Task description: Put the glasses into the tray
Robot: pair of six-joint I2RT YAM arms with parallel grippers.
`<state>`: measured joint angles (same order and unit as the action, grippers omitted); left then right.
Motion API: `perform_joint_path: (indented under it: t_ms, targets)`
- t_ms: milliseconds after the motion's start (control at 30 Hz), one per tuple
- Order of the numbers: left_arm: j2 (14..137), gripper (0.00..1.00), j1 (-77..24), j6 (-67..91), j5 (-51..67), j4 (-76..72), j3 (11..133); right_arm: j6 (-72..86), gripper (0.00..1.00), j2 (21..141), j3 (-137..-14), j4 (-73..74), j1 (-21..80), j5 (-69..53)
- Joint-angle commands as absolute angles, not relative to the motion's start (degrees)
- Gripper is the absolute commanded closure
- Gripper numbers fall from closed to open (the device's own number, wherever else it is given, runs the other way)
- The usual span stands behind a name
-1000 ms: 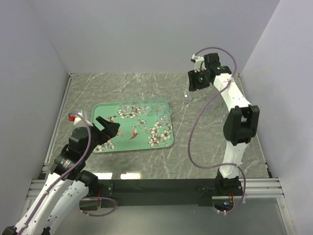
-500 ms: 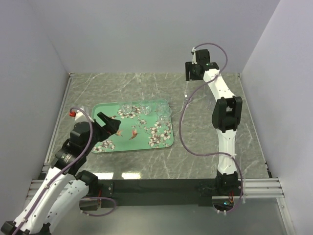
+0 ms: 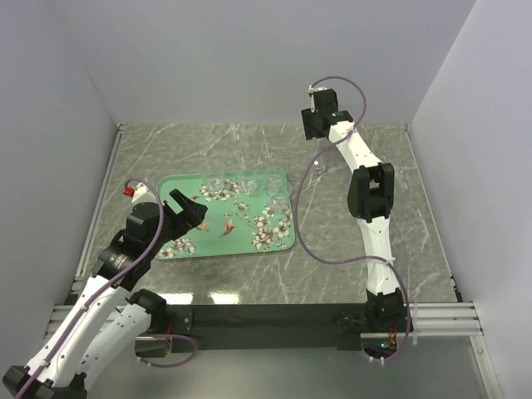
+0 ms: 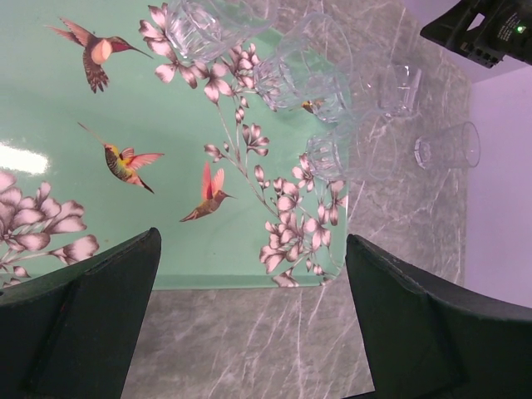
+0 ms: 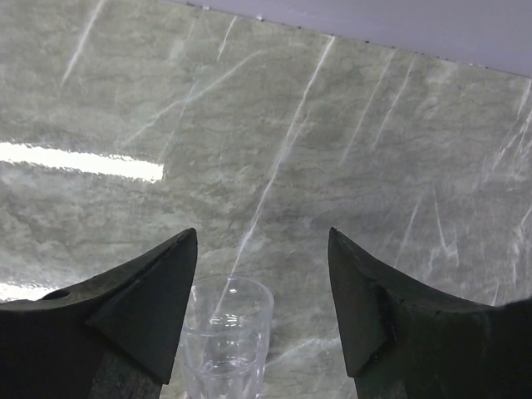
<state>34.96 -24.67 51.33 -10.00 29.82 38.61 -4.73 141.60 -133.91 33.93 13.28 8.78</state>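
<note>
The mint-green tray (image 3: 241,237) with blossoms and birds (image 4: 50,141) lies left of the table's middle. Three clear glasses stand along its far edge (image 3: 218,184) (image 3: 247,184) (image 3: 278,188); the left wrist view shows them too (image 4: 218,25) (image 4: 303,71) (image 4: 327,155). Two more glasses stand on the marble off the tray (image 4: 399,87) (image 4: 449,145). My left gripper (image 3: 189,212) (image 4: 253,241) hangs open and empty over the tray's near part. My right gripper (image 3: 317,129) (image 5: 262,234) is open near the back wall. A small glass (image 5: 226,337) stands between its fingers, beside the left one, ungripped.
Grey marble table (image 3: 349,249) is walled at the back and both sides. The right arm (image 3: 370,195) stretches from its base to the back wall, with a purple cable (image 3: 303,224) looping beside the tray's right edge.
My right arm has swung left along the back wall and its jaws have widened. My left gripper has crept slightly further over the tray, still open.
</note>
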Motion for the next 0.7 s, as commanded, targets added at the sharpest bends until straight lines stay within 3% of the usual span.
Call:
perform_joint_path:
  t_ms: [0,667]
  targets:
    - [35.16,0.01,-24.52,51.06,-10.28,28.48,40.61,-7.21,0.3,142.29,-135.27,35.06,13.1,10.11]
    - [31.47,0.01,-24.52,52.21,-9.05,27.51,38.85,-7.73,0.33,131.31,-118.4,41.75,12.92,5.01]
